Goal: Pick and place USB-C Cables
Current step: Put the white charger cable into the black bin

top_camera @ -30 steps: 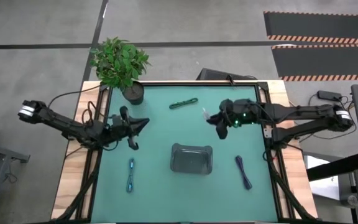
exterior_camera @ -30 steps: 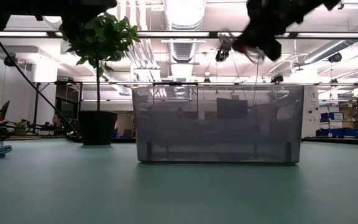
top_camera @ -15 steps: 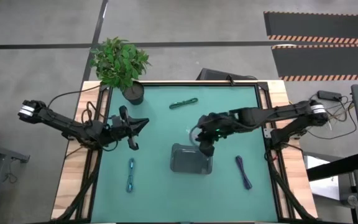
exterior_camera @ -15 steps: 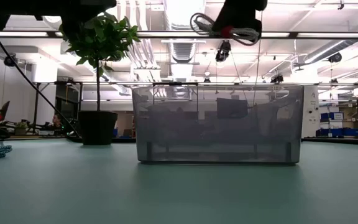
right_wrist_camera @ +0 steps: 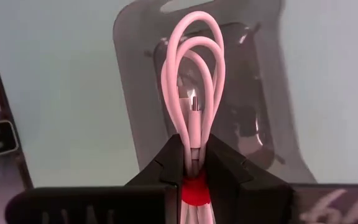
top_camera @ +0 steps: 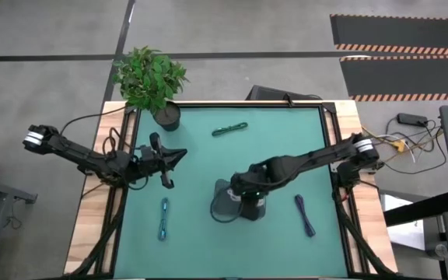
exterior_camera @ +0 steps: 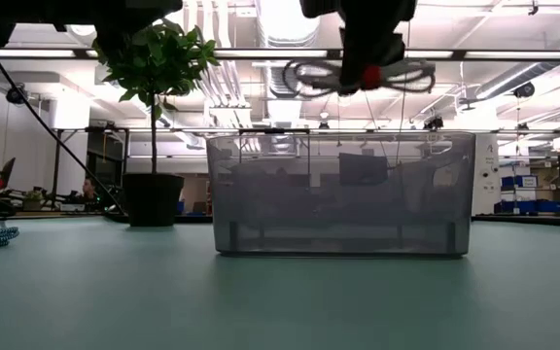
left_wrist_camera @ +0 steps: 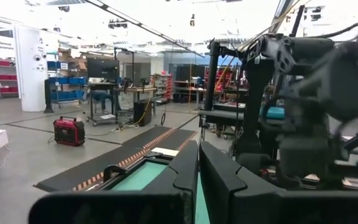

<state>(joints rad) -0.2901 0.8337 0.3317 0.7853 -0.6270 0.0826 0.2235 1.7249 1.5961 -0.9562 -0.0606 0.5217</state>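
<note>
My right gripper [top_camera: 247, 194] hovers over the grey tray [top_camera: 222, 204] in the middle of the table, shut on the white cable bundle with the red tie [right_wrist_camera: 194, 81]. The low view shows this bundle [exterior_camera: 304, 76] above the tray's rim [exterior_camera: 338, 138]. The green cable [top_camera: 229, 128] lies near the far edge. Light blue [top_camera: 163, 218] lies near left, and dark navy [top_camera: 304, 215] near right. My left gripper [top_camera: 179, 154] waits shut at the table's left side, holding nothing. My right gripper pinches the white bundle between its two fingers [right_wrist_camera: 166, 167], at the middle right by the red tie [right_wrist_camera: 196, 188]. The fingers come from above, pointing down, and lie across the bundle. The bundle is lifted clear over the tray, level, with loops [exterior_camera: 411, 74] sticking out on both sides.
A potted plant [top_camera: 150, 82] stands at the far left corner. The tray's walls [exterior_camera: 231, 194] rise well above the table top. Bare green mat lies around the tray between the loose cables. Black arm wires run along both table sides.
My right gripper, carrying the white cable, has swung from the far right part of the table toward the near edge and leftward. It now stands over the tray. It has turned on the way, and the bundle now hangs level just above the tray's rim.
</note>
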